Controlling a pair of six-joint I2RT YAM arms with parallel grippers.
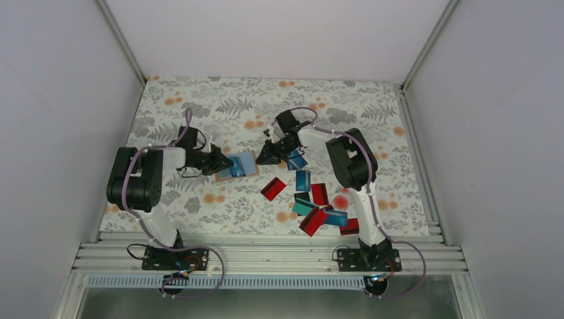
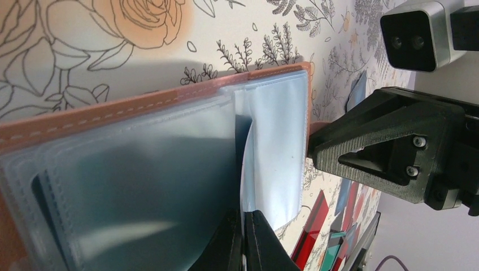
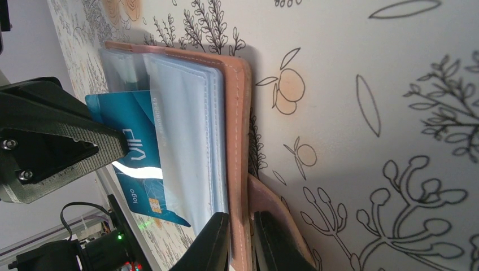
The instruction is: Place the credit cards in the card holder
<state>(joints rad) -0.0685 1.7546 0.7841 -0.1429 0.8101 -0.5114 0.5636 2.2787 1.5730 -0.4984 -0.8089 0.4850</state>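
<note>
floral-print bench [image 1: 372, 106] carries the tan leather-like card holder [image 1: 245, 163] left of centre, left fingers [image 2: 264, 248] pinching its clear plastic sleeve [image 2: 277, 152], right fingers [image 3: 217, 245] open around its cover edge; with a glossy teal credit card [image 3: 133, 141] apparently half-inserted, pushing it home seems next.

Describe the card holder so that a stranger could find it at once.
On the floral table, look near the middle, between the left gripper and the right gripper. The holder lies open there. Unlike the loose red and blue cards beside it, it has clear sleeves in a tan stitched edge.
</note>
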